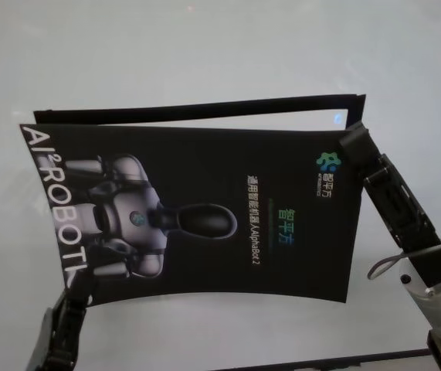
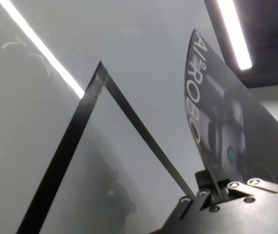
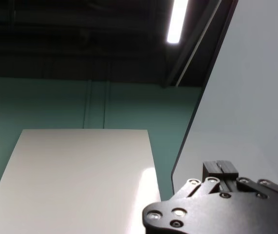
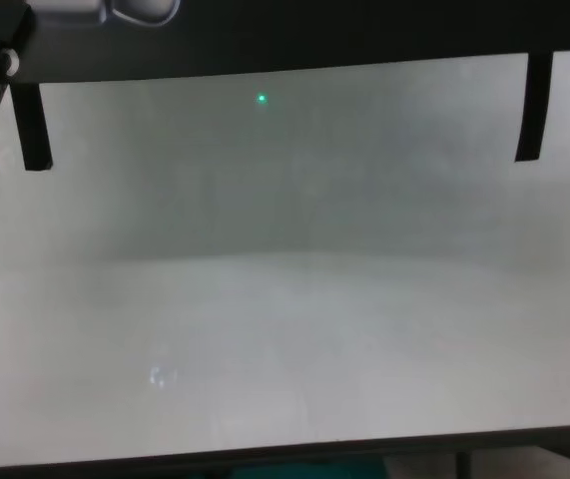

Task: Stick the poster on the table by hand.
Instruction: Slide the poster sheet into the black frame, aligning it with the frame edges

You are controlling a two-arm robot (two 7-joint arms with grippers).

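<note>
A: Item: the poster, dark sheet with robot print. Location?

B: Held above the table, bowed, printed side up. The left gripper was clamped on its near left corner; the right gripper was pinched shut on the far right corner. Black tape strips lay on the table beneath, framing the target spot.

A: Risks noted?

B: Three, as judgement. The sheet sagged between two diagonal holds, so it could touch down crooked against the strips. Uneven lowering by the arms might crease or fold it. A thin edge in a narrow pinch could slip out, probably at the right corner, where only a sliver was caught.

A: Surface?

B: Pale grey-white, smooth, glossy enough to mirror a ceiling light; dark front edge in the chest view.

A: Room?

B: Dark ceiling with strip lamps, teal wall behind.
</note>
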